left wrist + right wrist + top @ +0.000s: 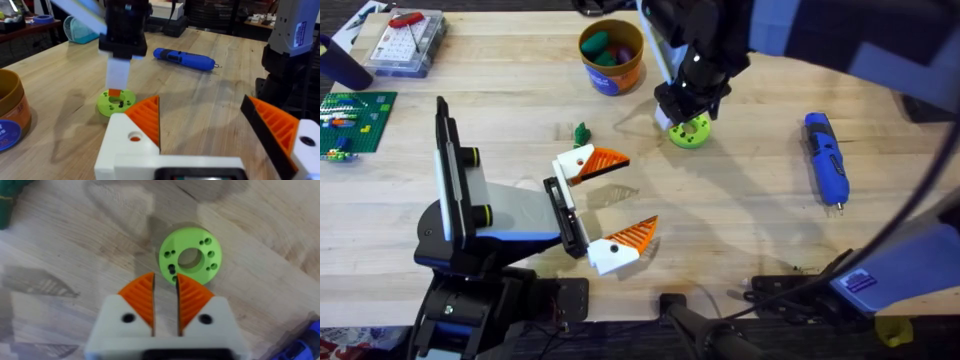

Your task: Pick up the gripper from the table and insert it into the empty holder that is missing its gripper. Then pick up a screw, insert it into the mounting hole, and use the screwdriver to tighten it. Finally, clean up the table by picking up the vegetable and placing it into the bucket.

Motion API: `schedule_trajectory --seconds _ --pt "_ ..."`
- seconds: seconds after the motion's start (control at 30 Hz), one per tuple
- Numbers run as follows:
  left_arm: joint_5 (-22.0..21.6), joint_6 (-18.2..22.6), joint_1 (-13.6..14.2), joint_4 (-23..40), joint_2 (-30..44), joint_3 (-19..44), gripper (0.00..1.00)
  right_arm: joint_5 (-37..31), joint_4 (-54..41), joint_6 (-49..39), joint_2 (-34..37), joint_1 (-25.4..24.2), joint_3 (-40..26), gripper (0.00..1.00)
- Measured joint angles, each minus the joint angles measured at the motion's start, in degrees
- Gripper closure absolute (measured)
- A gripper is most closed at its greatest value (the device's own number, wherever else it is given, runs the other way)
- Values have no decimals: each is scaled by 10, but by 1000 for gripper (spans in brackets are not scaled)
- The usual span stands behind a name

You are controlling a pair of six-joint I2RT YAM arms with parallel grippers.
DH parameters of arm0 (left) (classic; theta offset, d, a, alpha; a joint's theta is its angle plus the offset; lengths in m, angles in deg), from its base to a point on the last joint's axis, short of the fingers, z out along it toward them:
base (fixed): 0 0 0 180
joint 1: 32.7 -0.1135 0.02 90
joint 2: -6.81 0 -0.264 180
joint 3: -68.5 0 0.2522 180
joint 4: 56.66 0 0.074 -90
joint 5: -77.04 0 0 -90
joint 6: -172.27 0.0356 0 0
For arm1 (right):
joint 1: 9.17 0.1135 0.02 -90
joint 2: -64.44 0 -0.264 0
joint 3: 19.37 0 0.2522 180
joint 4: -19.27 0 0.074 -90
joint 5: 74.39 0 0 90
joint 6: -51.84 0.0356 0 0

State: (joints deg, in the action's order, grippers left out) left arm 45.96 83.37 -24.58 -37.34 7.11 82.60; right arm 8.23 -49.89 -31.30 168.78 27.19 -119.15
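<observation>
While the right hand (165, 287) hangs directly over the green ring-shaped holder (689, 131), its orange-padded fingers (137, 297) are nearly closed with only a thin gap between them, and nothing visible is pinched there. The fingertips sit at the rim of the holder, beside its small mounting holes. A descent from here risks striking the rim and pushing the holder across the surface (750, 210), since nothing appears to clamp it down.

The left hand (605, 205) is parked near the middle of the surface, its fingers spread wide and empty. It faces the holder, so a reach by either arm toward the middle risks a collision between the two.

The screwdriver (825, 158) lies flat, well apart from the holder on the right side, bit pointing toward the arm bases; its rounded body may roll if nudged. The vegetable (582, 132) rests between the bucket (611, 56) and the left hand. Being tiny, it may slip from a grasp. The bucket already holds several toy pieces and stands upright.
</observation>
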Motion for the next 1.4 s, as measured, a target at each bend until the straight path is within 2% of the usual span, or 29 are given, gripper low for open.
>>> schedule_trajectory --seconds 0.53,1.0,1.03,1.1,1.13,1.17,1.33,1.37,1.4 --pt "0 0 0 -1 0 0 13 1 -2 -2 9 0 4 788" --pt "0 0 0 -1 0 0 13 1 -7 -2 -62 0 4 788" --pt "0 0 0 -1 0 0 13 1 -8 -2 -62 0 4 818" --pt "0 0 0 -1 0 0 13 2 -6 -3 -63 -1 7 968" --pt "0 0 0 -1 0 0 13 2 -4 -3 -63 -3 11 991" --pt "0 0 0 -1 0 0 13 2 -3 0 -65 -4 15 940" --pt "0 0 0 -1 0 0 13 1 -6 0 -95 -16 56 181" --pt "0 0 0 -1 0 0 13 1 -7 -2 -102 -18 60 60" --pt "0 0 0 -1 0 0 13 1 -8 -2 -107 -18 62 20"
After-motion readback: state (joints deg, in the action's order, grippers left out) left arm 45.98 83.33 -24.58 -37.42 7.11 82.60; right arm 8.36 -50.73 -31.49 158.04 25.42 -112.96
